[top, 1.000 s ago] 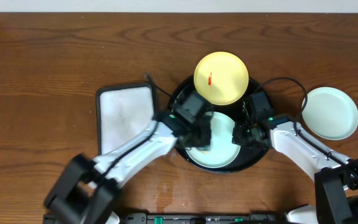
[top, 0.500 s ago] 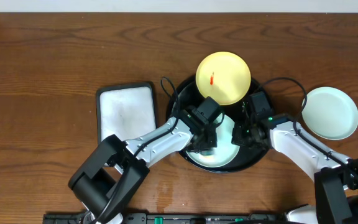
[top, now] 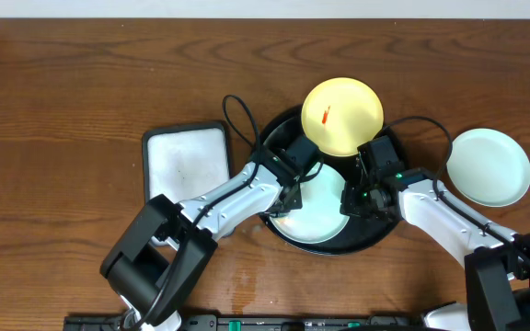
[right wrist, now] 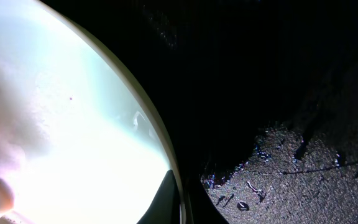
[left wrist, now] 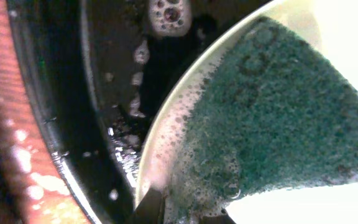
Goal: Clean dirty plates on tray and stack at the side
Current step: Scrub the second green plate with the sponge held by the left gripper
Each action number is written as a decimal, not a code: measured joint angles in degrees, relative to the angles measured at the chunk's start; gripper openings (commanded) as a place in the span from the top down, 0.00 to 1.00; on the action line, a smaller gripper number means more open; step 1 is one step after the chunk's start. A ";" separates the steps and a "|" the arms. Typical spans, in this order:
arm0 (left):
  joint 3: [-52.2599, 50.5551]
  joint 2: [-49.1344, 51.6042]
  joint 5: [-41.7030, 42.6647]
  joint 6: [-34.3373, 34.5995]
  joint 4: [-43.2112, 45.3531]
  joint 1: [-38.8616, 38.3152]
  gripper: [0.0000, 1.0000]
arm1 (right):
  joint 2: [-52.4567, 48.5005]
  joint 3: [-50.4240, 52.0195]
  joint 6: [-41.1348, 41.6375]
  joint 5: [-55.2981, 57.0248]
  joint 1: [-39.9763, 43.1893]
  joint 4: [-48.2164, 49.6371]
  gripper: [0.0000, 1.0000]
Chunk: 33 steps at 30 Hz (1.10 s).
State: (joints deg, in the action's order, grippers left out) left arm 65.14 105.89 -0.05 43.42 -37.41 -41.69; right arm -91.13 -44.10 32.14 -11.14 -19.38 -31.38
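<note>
The left gripper [top: 293,195] is clamping a green sponge [left wrist: 272,118] and holding it on the foamy mint plate [top: 325,207]. The right gripper [top: 351,198] is pinching this plate's right rim. The plate is lying in the black tray [top: 380,234]. The yellow plate [top: 341,115] is leaning on the tray's far rim. A second mint plate [top: 489,166] is lying on the table [top: 81,83], right of the tray.

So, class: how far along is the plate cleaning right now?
Done: one mint plate sits on the table right of the black tray, no smear visible. In hand: the left gripper presses a sudsy green sponge on the second mint plate in the tray while the right gripper pinches its rim. Left: the yellow plate shows a red smear, and nothing is stacked yet.
</note>
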 measured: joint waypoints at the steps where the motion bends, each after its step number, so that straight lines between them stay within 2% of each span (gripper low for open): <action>1: -0.17 0.00 1.38 0.00 1.22 0.28 0.92 | 0.00 0.00 0.11 0.33 0.00 0.02 0.99; 9: -1.05 2.10 20.06 -0.09 15.50 0.31 0.92 | 0.00 -0.35 0.31 3.17 0.04 -0.02 0.99; 17: -1.05 2.56 27.15 0.02 16.81 -3.82 0.92 | 0.00 -0.42 0.28 3.85 0.09 -0.07 0.99; 23: -0.83 2.32 25.03 -0.44 9.70 -2.25 0.92 | 0.00 -0.42 0.28 3.85 0.09 -0.07 0.99; 28: -0.02 1.51 18.45 -0.81 1.31 1.31 0.93 | 0.00 -0.42 0.31 3.85 0.09 -0.07 0.99; 33: 0.37 0.87 9.70 -0.81 -0.17 2.78 0.93 | 0.00 -0.42 0.31 2.99 0.07 -0.13 0.99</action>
State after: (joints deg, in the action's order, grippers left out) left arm 65.52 106.76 9.65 42.61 -37.58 -38.92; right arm -91.13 -44.51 32.45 -8.14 -19.31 -31.51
